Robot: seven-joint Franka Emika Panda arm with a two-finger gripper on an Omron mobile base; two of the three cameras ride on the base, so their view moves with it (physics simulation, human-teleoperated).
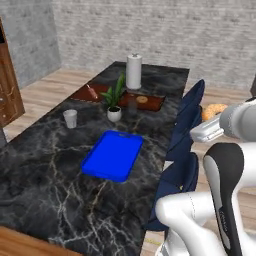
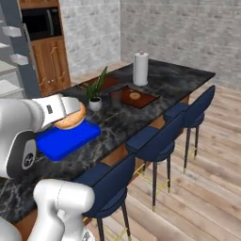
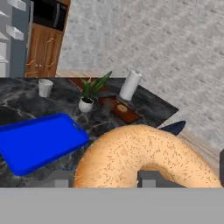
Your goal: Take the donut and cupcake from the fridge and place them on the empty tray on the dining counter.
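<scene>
Nearest in the hand view, a tan sugared donut (image 3: 144, 157), clamped in the gripper (image 3: 144, 181) with the fingers closed against its ring. Seen from the right base view, same donut (image 2: 70, 118) at the end of the white arm, held up short of the dining counter (image 2: 117, 127), hiding part of the far edge of the blue tray (image 2: 66, 140). From the left base view, donut (image 1: 215, 110) out past the counter's right edge, over the blue chairs (image 1: 182, 150). Tray (image 1: 113, 155) flat on the black marble top, bare inside. Beyond the tray, a small potted plant (image 1: 114, 100) in a white pot, with a pale cup (image 1: 70, 118) well to its left. Behind the plant, two flat reddish-brown trays (image 1: 145, 102), one bearing a small round brown item. Farther still, an upright paper towel roll (image 1: 133, 71). At the far left in the right base view, fridge (image 2: 14, 56) with white shelves, next to a wooden cabinet holding a black microwave (image 2: 40, 22).
</scene>
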